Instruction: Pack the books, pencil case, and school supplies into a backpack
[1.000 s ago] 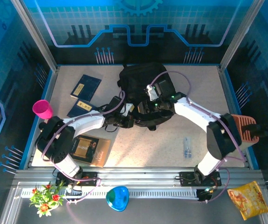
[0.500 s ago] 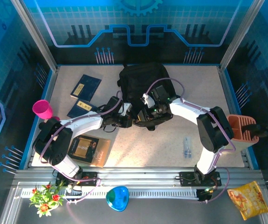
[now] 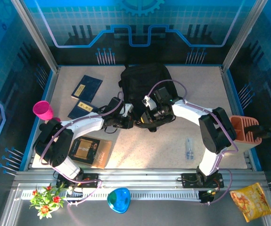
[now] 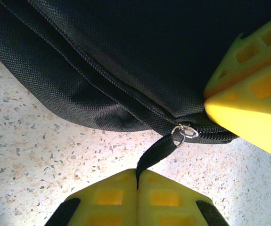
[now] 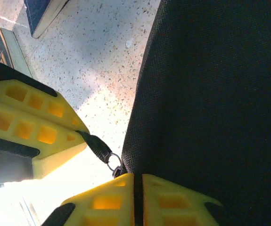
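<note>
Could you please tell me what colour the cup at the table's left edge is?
The cup is bright pink, clearest in the top external view.

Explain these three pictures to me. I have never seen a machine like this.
The machine is two robot arms bolted to a table, each ending in a two-finger gripper. One picture looks down from above; the other two come from small cameras on each wrist, so the yellow blocks there are gripper fingers. On the table lie a black backpack, two navy books and a black-and-tan book, with a pink cup at the left edge. The left gripper is shut on the zipper pull. The right gripper is shut on the backpack's edge beside it.
</note>
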You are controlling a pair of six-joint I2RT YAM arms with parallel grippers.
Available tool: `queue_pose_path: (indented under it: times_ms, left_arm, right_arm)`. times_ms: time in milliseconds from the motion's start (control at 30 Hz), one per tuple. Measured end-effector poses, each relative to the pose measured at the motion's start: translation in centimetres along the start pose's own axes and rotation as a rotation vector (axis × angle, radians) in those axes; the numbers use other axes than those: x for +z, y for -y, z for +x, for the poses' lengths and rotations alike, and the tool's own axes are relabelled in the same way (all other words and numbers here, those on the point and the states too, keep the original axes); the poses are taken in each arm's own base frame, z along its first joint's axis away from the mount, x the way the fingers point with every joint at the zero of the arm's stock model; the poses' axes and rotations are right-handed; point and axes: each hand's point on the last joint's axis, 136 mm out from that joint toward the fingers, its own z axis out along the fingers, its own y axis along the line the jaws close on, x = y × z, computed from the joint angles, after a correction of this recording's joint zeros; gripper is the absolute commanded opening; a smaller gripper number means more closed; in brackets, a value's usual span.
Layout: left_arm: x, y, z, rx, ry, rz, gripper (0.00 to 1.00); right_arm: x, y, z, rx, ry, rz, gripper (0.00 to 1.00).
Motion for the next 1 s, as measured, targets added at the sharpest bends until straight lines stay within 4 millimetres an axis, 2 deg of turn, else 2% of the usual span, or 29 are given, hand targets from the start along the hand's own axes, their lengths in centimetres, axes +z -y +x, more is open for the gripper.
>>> queue_pose_path:
  times_ms: [100, 233, 333, 400, 533, 600, 833, 1000]
  left_arm:
    - [0.0, 0.0, 0.0, 0.0, 0.0, 0.0, 0.0]
    - [0.0, 0.0, -0.1, 0.001, 0.003, 0.002, 0.0]
    - [0.0, 0.1, -0.1, 0.003, 0.005, 0.007, 0.0]
    - [0.0, 0.1, -0.1, 0.0, 0.002, 0.009, 0.0]
    - [0.2, 0.1, 0.1, -0.002, -0.009, 0.017, 0.0]
    - [0.3, 0.1, 0.1, -0.002, -0.009, 0.017, 0.0]
    - [0.3, 0.3, 0.2, 0.0, -0.012, 0.024, 0.0]
    - [0.3, 0.4, 0.2, 0.003, -0.013, 0.031, 0.0]
  right_arm:
    - [0.0, 0.2, 0.2, 0.003, 0.0, 0.009, 0.07]
    - [-0.3, 0.7, 0.1, 0.035, 0.016, 0.05, 0.1]
    - [-1.6, 0.7, -0.3, 0.107, 0.058, 0.098, 0.24]
    - [-3.2, 0.5, -0.6, 0.185, 0.106, 0.136, 0.41]
    - [-6.7, -0.8, -1.1, 0.388, 0.227, 0.194, 0.54]
    - [-7.5, -1.2, -0.6, 0.512, 0.26, 0.218, 0.62]
    - [-6.5, -1.0, 3.2, 0.896, 0.271, 0.31, 0.8]
    - [-5.4, -0.6, 3.1, 1.048, 0.308, 0.319, 0.84]
